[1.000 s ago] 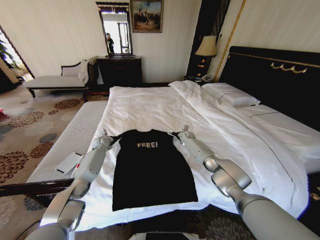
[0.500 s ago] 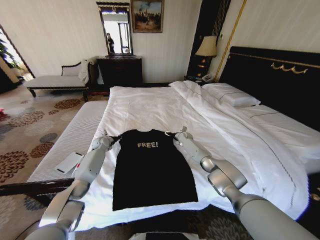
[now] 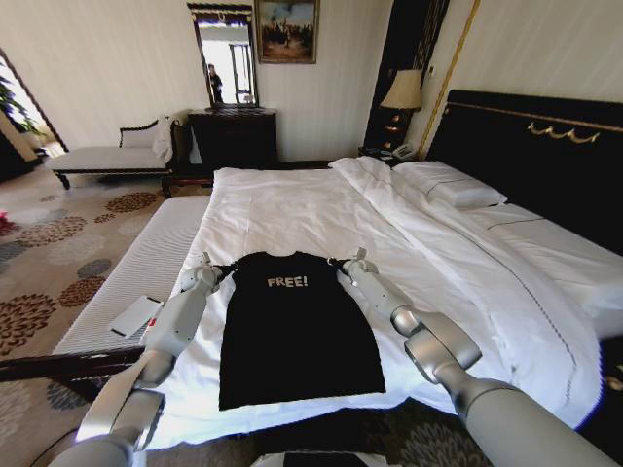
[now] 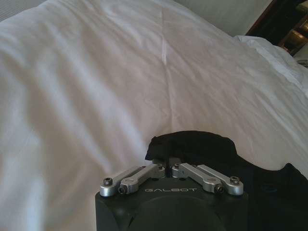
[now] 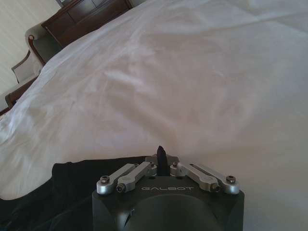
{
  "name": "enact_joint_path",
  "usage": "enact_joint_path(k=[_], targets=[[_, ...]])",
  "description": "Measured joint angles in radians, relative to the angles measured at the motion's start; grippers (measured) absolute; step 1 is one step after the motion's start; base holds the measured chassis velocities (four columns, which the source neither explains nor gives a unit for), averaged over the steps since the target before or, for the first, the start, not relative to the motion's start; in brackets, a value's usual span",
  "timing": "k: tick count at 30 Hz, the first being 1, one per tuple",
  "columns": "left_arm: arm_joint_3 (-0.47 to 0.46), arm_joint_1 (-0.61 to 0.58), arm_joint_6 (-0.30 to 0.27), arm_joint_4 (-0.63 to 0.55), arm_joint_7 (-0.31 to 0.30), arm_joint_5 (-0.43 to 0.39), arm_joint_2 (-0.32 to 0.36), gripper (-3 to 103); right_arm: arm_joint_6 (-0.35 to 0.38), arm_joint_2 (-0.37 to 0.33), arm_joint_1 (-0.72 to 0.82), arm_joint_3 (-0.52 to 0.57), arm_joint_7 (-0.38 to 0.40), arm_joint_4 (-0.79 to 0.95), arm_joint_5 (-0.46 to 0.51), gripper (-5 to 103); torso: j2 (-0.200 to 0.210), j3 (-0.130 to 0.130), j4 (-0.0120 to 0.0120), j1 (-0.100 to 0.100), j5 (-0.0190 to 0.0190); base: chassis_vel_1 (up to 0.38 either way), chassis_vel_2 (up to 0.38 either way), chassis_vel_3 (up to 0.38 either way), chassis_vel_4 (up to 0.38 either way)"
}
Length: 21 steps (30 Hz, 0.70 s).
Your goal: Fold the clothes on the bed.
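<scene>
- Bed (image 3: 321, 209) takes up centre and right of the head view; T-shirt (image 3: 295, 331) lies flat at lower centre, "FREE!" side up, sleeves already tucked in, body not yet folded.
- Judged stage: early, lengthwise fold left.
- Left gripper (image 3: 226, 269) at one shoulder, right gripper (image 3: 337, 263) at the other.
- Wrist views add jaw detail: left gripper (image 4: 166, 162) pinched together on black cloth; right gripper (image 5: 161, 158) clamped on a cloth ridge.
</scene>
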<state>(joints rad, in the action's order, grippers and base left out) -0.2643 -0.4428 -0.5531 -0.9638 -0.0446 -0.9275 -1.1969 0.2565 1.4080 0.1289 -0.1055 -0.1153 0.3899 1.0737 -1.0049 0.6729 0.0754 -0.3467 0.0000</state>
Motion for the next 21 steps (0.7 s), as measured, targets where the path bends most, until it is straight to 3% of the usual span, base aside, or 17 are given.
enact_joint_path(k=[4, 13, 16, 21], targets=[[-0.006, 0.008, 0.009, -0.001, 0.003, -0.002, 0.003, 1, -0.018, 0.001, -0.002, 0.009, -0.030, 0.001, 0.002, 1, 0.000, 0.000, -0.0002, 0.000, 0.0000, 0.000, 0.000, 0.000, 0.000], [-0.008, 0.036, 0.059, -0.003, 0.016, -0.009, 0.005, 1, -0.070, -0.009, -0.008, 0.011, -0.067, 0.032, 0.034, 1, 0.000, 0.000, -0.0001, 0.000, 0.0000, 0.000, 0.000, 0.000, 0.000], [-0.020, 0.068, 0.102, 0.002, 0.021, -0.038, -0.001, 1, -0.106, -0.018, -0.023, 0.005, -0.078, 0.049, 0.058, 1, 0.000, 0.000, 0.0000, 0.000, -0.0001, 0.000, 0.000, 0.000, 0.000], [-0.031, 0.114, 0.126, 0.013, 0.021, -0.083, 0.000, 1, -0.134, -0.025, -0.046, 0.003, -0.081, 0.056, 0.088, 1, 0.000, 0.000, 0.0002, 0.000, 0.0000, 0.000, 0.000, 0.000, 0.000]])
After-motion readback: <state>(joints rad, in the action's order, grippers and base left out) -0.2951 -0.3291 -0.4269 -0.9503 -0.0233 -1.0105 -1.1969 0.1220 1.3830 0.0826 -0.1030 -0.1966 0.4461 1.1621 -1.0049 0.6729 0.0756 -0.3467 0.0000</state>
